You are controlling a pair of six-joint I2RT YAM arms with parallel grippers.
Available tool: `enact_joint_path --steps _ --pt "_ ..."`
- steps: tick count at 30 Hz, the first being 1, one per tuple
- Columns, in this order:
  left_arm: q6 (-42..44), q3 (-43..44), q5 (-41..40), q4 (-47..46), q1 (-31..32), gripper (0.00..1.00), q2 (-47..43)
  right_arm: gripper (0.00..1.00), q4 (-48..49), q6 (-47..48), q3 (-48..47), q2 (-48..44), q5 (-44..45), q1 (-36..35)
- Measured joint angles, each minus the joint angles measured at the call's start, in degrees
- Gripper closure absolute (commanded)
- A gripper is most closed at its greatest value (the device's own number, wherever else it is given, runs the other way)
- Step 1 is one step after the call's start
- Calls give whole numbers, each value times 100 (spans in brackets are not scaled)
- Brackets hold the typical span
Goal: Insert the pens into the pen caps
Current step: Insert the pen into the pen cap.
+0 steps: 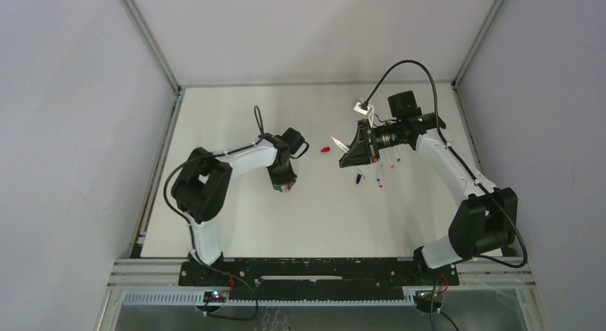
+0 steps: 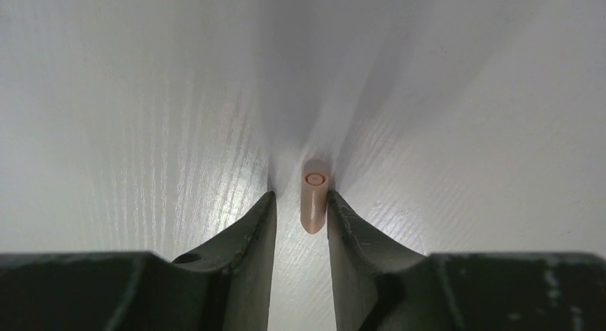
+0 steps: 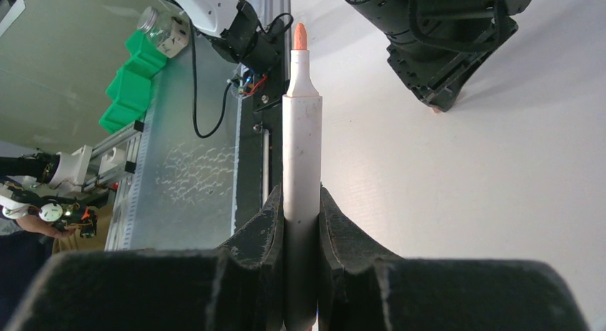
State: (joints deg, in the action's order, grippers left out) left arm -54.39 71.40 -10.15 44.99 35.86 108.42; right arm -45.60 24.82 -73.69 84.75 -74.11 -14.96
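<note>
Pen [image 3: 301, 131] in right claw [image 3: 297, 200] points at left arm [image 3: 443, 45], seemingly level.

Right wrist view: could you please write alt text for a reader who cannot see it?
The right gripper clamps a white pen in its dark jaws, the orange tip pointing away from the camera. Beyond, at upper right, the left arm hangs over the white table.
</note>
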Motion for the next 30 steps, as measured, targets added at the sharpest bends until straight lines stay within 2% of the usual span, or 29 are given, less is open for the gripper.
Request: enact_joint_path --steps 3,15,25,30 --pt "70 90 94 79 -46 70 70 100 0 2 0 0 -13 0" --pt "348 225 680 232 -310 100 238 100 -4 46 0 -52 -57 35" --pt "538 -531 632 -483 -358 100 -444 100 -138 122 0 -74 -98 -20" --pt "533 -1145 595 -942 -369 100 -1268 100 -173 216 0 -74 -68 -269"
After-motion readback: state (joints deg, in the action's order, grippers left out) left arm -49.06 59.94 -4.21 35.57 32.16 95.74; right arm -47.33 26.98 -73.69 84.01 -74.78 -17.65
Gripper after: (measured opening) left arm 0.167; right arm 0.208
